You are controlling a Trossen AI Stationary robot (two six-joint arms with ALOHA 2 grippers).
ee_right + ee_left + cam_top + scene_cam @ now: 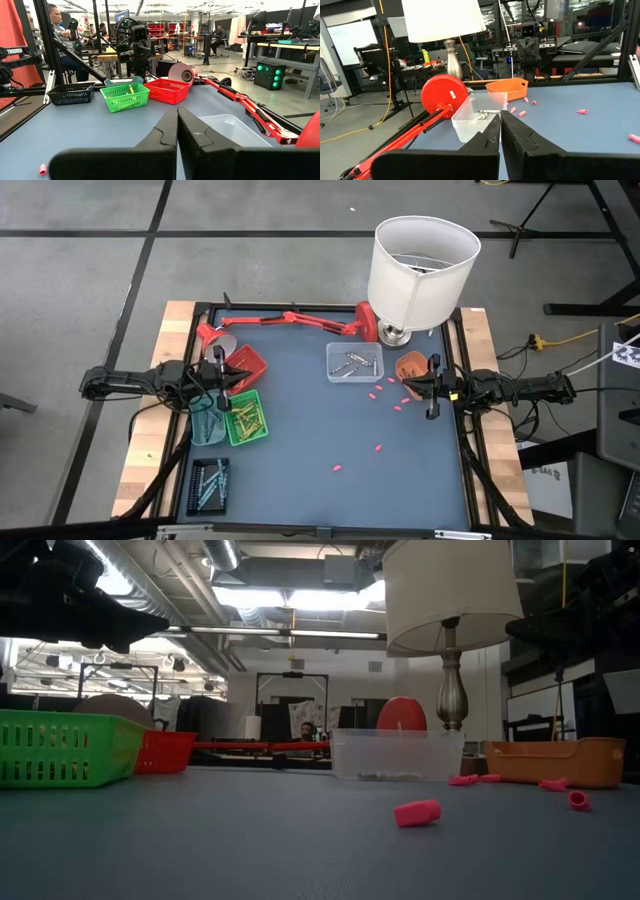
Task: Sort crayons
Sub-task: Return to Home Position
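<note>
The crayons lie in trays. Yellow ones (pixel 248 418) are in the green basket (pixel 124 96), grey ones (pixel 353 364) in the clear tray (pixel 469 119), and more (pixel 208 483) in the black basket (pixel 72 93) at the near left. My left gripper (pixel 500 116) hovers shut and level at the table's left side, above the red basket (pixel 250 364). My right gripper (pixel 177 111) hovers shut and level at the right side, beside the orange tray (pixel 411 366). Neither one touches anything.
A white-shaded lamp (pixel 420 265) stands at the far right corner. A red desk lamp (pixel 290 320) lies along the far edge. Small pink bits (pixel 385 392) are scattered over the mat's right and middle (pixel 417 812). A bluish clear tray (pixel 208 423) sits beside the green basket. People sit beyond the table (pixel 59 30).
</note>
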